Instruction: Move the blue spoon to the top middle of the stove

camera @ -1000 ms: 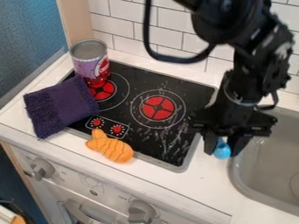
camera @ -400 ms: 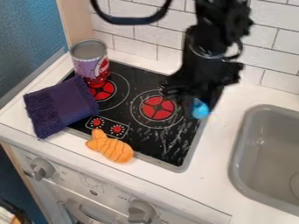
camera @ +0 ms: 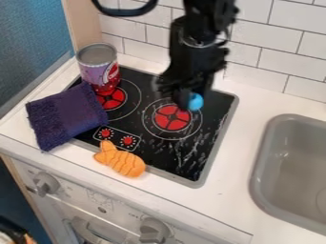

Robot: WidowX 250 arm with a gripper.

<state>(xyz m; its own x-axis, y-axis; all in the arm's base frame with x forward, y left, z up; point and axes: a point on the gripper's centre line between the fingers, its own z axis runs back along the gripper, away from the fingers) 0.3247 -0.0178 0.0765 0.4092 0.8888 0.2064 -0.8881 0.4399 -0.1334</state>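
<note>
Moved from beside the sink (camera: 298, 167) to over the stove (camera: 181, 157): 1 black gripper (camera: 186, 101), fingers pinching 1 blue spoon (camera: 195, 102) near the right red burner (camera: 170, 119). Also: 1 can (camera: 96, 66), 1 purple cloth (camera: 66, 116), 1 orange toy (camera: 121, 161).

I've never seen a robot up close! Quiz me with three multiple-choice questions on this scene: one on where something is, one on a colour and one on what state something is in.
1. Where is the blue spoon?
A) In the sink
B) At the gripper, over the stove
C) On the purple cloth

2. What colour is the fish-shaped toy?
A) Green
B) Pink
C) Orange

3. How does the can stand?
A) Upright
B) Lying on its side
C) Tipped against the sink

Right letters:
1: B, its blue end shows beneath the black arm, with the stove behind it.
2: C, its whole visible body is orange.
3: A, its round lid faces up.
</note>
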